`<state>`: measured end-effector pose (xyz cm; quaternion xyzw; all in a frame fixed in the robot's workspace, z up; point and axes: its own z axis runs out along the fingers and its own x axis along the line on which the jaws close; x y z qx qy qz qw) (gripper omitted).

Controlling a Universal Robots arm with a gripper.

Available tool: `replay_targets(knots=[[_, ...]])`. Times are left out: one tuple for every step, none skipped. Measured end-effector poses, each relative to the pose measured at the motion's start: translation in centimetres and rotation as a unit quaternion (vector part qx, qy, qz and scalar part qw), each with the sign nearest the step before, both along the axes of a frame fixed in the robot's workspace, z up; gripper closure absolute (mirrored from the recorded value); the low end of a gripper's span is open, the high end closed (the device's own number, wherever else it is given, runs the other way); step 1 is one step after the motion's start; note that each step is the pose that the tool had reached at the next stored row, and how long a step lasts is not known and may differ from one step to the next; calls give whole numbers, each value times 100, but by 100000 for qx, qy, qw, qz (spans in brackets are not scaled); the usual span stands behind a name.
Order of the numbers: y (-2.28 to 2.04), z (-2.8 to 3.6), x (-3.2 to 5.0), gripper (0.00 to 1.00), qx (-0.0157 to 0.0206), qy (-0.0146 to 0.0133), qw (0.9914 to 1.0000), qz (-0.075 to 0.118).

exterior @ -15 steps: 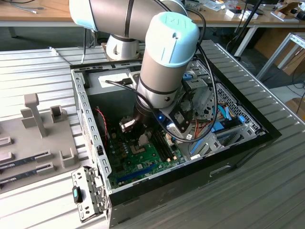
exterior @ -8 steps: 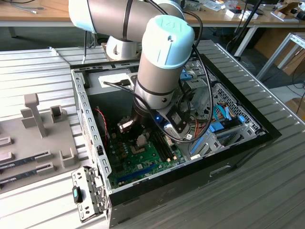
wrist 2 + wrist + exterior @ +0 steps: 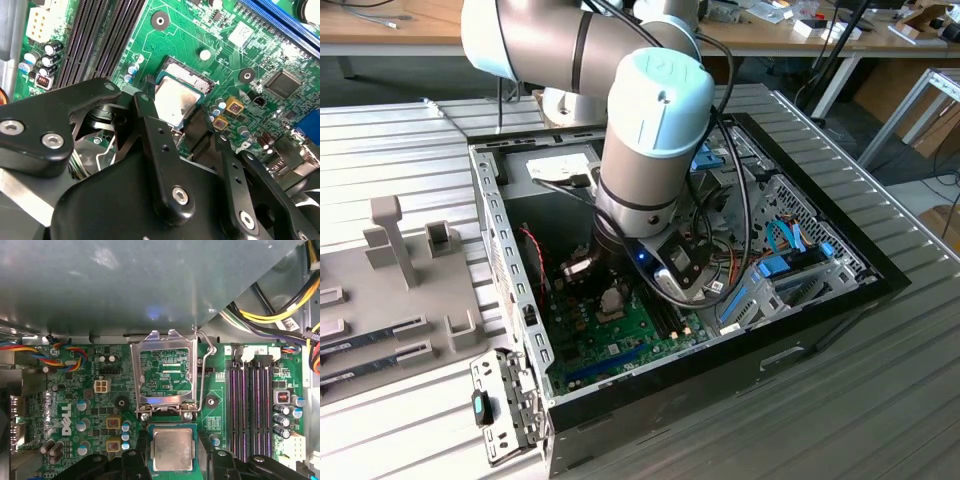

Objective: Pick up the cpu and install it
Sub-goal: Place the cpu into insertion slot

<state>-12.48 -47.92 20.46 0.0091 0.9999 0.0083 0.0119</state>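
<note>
The gripper (image 3: 174, 107) was down inside the case (image 3: 840, 305), pinching the cpu (image 3: 172, 449) by two opposite edges, metal lid up. The cpu hung at the socket (image 3: 189, 75), whose contact field showed past one edge in the second wrist view. Whether it touched the socket could not be told. The load plate (image 3: 164, 372) stood swung open just beside it, with its wire lever (image 3: 200, 390) alongside. Seating, as I judged it, called for a level chip, corners square to the socket frame, and a straight descent with no sideways slide across the contacts. A tilt or skewed corner risked bent contacts, and the open plate needed clearance.
</note>
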Motion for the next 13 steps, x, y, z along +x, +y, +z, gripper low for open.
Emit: replay_targets(knots=[[0,-3,-1,53,-13,-5,100000,4],[0,-7,-3,53,-24,-6,100000,42],[0,-9,-7,53,-28,-6,100000,93],[0,-11,-9,53,-27,-8,100000,133],[-2,-14,-12,53,-20,-14,100000,208],[-7,-15,-16,53,-28,-7,100000,282],[-12,-17,-19,53,-32,-6,100000,308],[-15,-17,-20,53,-36,-4,99999,323],[-19,-19,-22,53,-34,-5,99999,351],[-23,-20,-25,53,-39,-4,99999,383],[-30,-22,-27,53,-43,-6,99999,431],[-35,-23,-27,53,-52,-6,99999,458],[-42,-25,-27,53,-56,-4,99999,478]])
